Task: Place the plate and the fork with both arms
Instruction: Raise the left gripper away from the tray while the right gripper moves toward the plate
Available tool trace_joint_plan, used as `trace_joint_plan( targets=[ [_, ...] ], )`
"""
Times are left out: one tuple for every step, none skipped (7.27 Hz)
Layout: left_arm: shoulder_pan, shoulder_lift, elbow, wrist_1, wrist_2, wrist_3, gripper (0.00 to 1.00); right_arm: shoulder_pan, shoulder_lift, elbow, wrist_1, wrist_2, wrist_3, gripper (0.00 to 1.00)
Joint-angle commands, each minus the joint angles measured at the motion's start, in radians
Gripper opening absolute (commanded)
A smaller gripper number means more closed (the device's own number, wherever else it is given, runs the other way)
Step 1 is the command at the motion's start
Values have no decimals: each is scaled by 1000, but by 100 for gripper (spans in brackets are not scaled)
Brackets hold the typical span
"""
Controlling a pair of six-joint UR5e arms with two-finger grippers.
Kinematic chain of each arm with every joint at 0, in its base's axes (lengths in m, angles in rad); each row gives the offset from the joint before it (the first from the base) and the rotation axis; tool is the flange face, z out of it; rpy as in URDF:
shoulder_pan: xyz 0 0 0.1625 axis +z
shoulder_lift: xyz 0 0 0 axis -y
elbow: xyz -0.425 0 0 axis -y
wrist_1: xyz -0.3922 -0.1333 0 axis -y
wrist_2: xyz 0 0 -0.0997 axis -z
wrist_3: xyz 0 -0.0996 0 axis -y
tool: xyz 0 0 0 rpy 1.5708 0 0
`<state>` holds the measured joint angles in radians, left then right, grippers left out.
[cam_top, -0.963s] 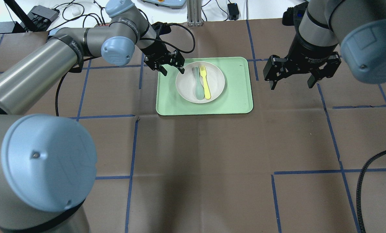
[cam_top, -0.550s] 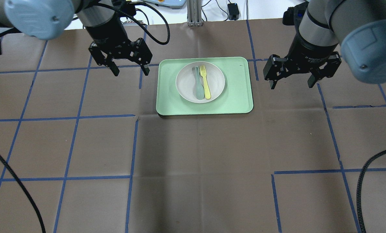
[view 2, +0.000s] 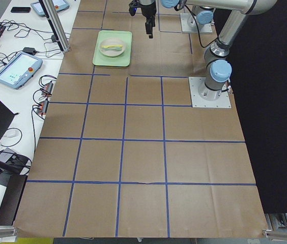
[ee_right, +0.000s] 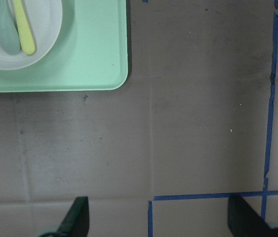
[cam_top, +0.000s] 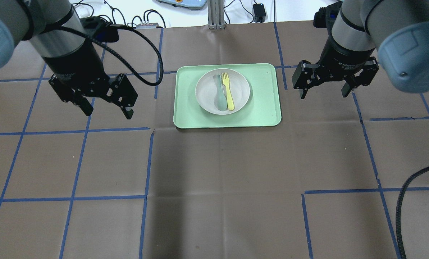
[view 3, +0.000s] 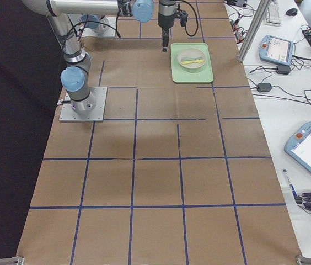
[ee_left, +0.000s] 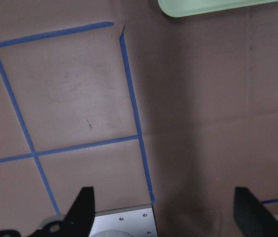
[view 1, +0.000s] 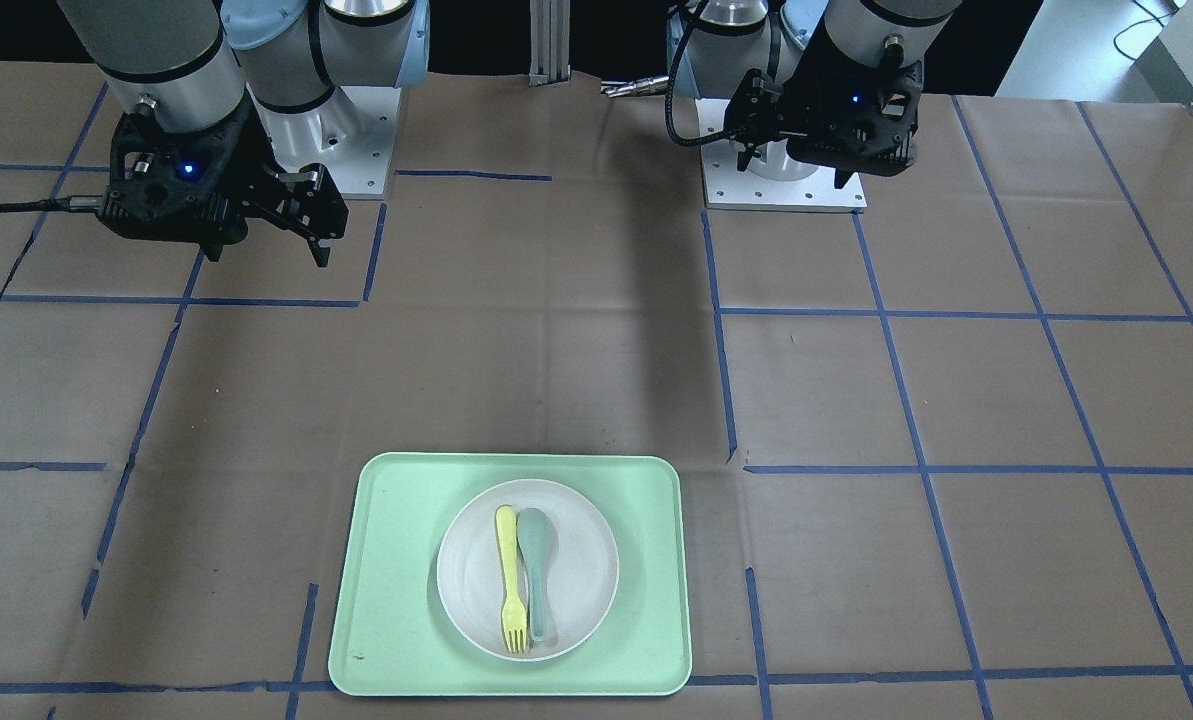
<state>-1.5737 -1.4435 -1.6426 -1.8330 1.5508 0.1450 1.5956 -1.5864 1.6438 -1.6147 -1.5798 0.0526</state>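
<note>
Though plate (ee_right: 49, 27) is cropped, fork (ee_right: 23, 30) apparently inside

the left arm (cam_top: 61, 39) enters from the upper left of the overhead view, wrist pointing down, its jaws spread wide and holding nothing at mid-left. the right arm (cam_top: 351, 32) enters from the upper right, wrist likewise pointing down, jaws also wide apart and holding nothing. both seem to hang above the bench, not touching it.

Green tray (cam_top: 264, 108) on taped brown table (cam_top: 218, 180)
</note>
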Motion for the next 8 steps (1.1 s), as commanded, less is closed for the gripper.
trace_joint_plan(
  targets=[
    [52,25,-46,11,-1,5,100,3,52,-34,-11,46,6,100],
    [53,28,-62,71,-1,8,100,16,89,-71,-11,41,9,100],
    [54,19,-68,81,-3,7,100,45,126,-99,-14,32,21,100],
    [54,15,-68,81,3,7,100,69,162,-139,-16,30,71,100],
    [55,-12,-45,81,6,7,100,96,221,-192,-17,30,102,100],
    [52,-37,-27,83,6,7,100,133,286,-259,-31,32,146,100],
    [52,-40,-20,83,6,7,100,170,362,-325,-57,30,167,100],
    [44,-41,-20,83,0,5,100,202,444,-379,-100,29,186,100]
  ],
)
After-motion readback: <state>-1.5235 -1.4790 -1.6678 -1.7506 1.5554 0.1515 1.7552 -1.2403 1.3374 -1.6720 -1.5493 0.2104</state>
